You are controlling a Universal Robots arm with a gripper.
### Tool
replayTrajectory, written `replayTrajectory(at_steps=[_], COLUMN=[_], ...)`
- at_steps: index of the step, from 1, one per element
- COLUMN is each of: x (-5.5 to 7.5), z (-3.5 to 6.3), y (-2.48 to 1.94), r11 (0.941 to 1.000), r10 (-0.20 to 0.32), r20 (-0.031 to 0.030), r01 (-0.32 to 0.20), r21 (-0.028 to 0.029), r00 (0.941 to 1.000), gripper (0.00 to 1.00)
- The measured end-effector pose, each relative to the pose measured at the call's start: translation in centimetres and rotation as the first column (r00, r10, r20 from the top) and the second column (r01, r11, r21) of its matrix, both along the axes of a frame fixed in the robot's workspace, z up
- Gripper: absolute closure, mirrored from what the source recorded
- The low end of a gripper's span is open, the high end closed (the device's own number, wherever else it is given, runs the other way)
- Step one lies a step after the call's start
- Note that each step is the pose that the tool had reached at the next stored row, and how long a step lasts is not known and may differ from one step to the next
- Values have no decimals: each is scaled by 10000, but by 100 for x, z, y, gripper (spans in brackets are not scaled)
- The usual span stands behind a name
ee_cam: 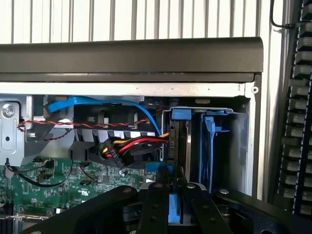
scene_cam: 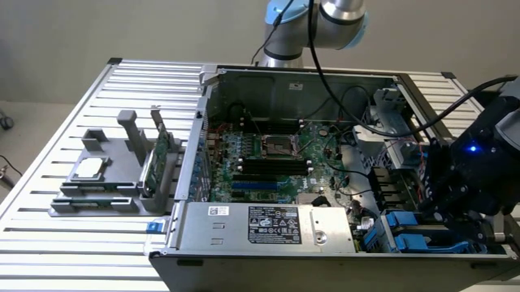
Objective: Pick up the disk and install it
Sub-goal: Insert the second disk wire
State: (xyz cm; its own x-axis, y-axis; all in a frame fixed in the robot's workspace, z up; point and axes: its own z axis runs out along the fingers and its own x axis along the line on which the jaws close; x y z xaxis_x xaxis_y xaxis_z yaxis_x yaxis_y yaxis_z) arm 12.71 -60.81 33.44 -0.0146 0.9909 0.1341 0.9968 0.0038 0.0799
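Observation:
The disk (ee_cam: 178,141) stands on edge in the drive bay at the corner of the open computer case, its bright blue carrier showing at its end and between my fingers. My gripper (ee_cam: 169,197) is shut on that blue carrier edge, one black finger on each side. In the exterior view my gripper (scene_cam: 442,210) hangs over the bay at the case's near corner on the exterior view's right, just above the blue carrier parts (scene_cam: 406,222). Most of the disk's body is hidden inside the slot.
A second blue carrier (ee_cam: 210,141) stands in the slot next to the disk. Red, yellow and black power wires (ee_cam: 131,144) and a blue cable (ee_cam: 97,103) run close by. The motherboard (scene_cam: 268,164), power supply (scene_cam: 268,225) and a grey fixture (scene_cam: 106,182) with a chip and green card lie to the exterior view's left.

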Motion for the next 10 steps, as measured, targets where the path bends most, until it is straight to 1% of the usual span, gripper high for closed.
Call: replayTrajectory(at_steps=[6,7,9,10], x=[5,5,5,3], z=[-12,-10,16,32], y=[-8,-9,-13,-16], r11=[10000,10000,10000,10000], r10=[0,-1,-1,0], r20=[-22,-28,-34,-36], r01=[0,1,1,0], r21=[7,7,9,8], r00=[10000,10000,10000,10000], gripper=[84,82,82,75])
